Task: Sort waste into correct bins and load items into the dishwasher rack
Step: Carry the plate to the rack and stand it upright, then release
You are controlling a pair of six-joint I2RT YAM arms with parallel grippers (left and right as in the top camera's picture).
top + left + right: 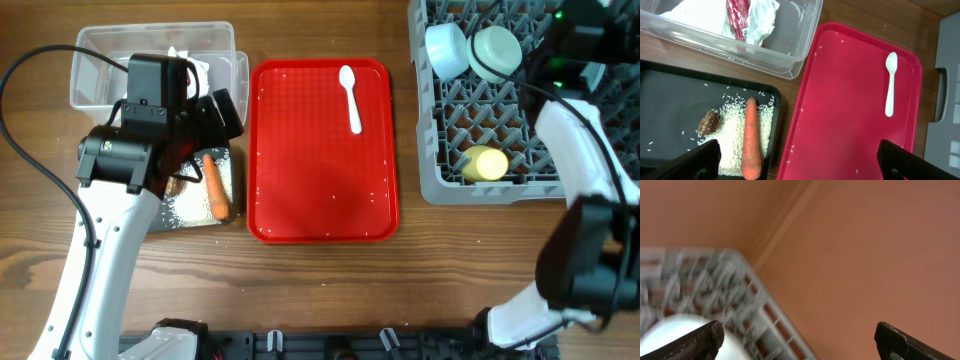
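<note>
The clear tub (pixel 801 47) holds the red wrapper (pixel 737 19) and tissue (pixel 762 17). The black tray (pixel 670 95) holds rice (pixel 730 137), a brown scrap (pixel 708 123) and the carrot (pixel 751 140), thin tip toward the tub. The white spoon (pixel 890 82) lies lengthwise on the red tray (pixel 840 110), bowl end far. A whitish bowl (pixel 447 50), a mint bowl (pixel 496 52) and a yellow cup (pixel 487 163) sit in the rack (pixel 480 190). The left tool (pixel 800 160) and right tool (pixel 797 340) hang spread apart, empty.

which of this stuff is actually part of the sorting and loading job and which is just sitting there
Part of the job: white spoon, carrot, rice, brown scrap, tissue, red wrapper, clear tub, black tray, pale blue bowl, mint bowl, yellow cup, grey rack.

Just lying about: red serving tray, wooden table.
</note>
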